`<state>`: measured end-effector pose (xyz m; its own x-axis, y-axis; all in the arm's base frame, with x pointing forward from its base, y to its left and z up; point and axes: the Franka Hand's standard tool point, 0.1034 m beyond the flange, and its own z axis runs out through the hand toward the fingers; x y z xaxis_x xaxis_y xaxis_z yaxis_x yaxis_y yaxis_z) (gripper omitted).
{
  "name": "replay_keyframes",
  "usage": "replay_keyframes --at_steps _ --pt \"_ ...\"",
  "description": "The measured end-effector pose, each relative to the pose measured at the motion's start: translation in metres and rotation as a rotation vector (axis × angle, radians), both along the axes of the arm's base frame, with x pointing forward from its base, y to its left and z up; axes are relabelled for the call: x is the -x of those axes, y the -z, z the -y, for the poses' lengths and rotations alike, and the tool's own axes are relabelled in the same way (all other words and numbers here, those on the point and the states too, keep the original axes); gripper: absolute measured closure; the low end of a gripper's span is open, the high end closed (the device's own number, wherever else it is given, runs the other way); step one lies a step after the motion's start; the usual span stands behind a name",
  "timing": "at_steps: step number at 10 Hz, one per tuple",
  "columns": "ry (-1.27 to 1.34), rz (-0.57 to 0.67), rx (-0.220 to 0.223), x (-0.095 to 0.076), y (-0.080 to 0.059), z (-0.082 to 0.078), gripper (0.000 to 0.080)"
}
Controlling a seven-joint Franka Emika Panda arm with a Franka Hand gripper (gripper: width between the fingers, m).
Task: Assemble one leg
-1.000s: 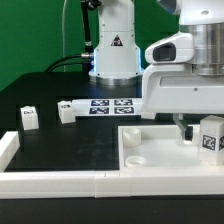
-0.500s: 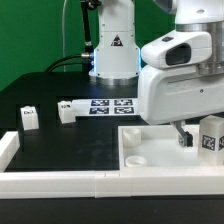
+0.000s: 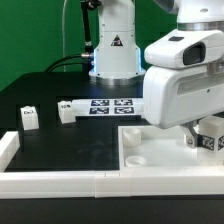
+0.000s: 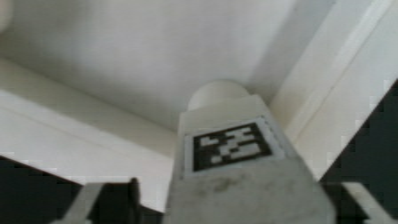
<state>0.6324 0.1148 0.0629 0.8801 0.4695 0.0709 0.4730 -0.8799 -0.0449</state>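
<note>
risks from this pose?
1. The gripper straddles the leg, but the wrist view doesn't show whether the fingers touch it. An off-centre close could tip or twist the leg.
2. In the exterior view the leg stays largely visible, so that view can also help check alignment.
3. The leg stands on the panel; a push could shift it.
</note>
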Motion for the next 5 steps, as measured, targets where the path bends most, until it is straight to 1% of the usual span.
replay_keyframes --at_steps 1,2,4,5 --pt "0.005 -0.001 -0.001 0.0 0.0001 0.0 0.0409" --pt "0.034 -0.003 -0.002 0.0 0.0002 0.0001 0.0511" --pt "0.047 -0.003 -0.003 -0.0001 0.0001 -0.0001 0.0511" --pt "0.22 -0.011 -0.015 -0.0007 -0.0003 -0.0018 0.0511"
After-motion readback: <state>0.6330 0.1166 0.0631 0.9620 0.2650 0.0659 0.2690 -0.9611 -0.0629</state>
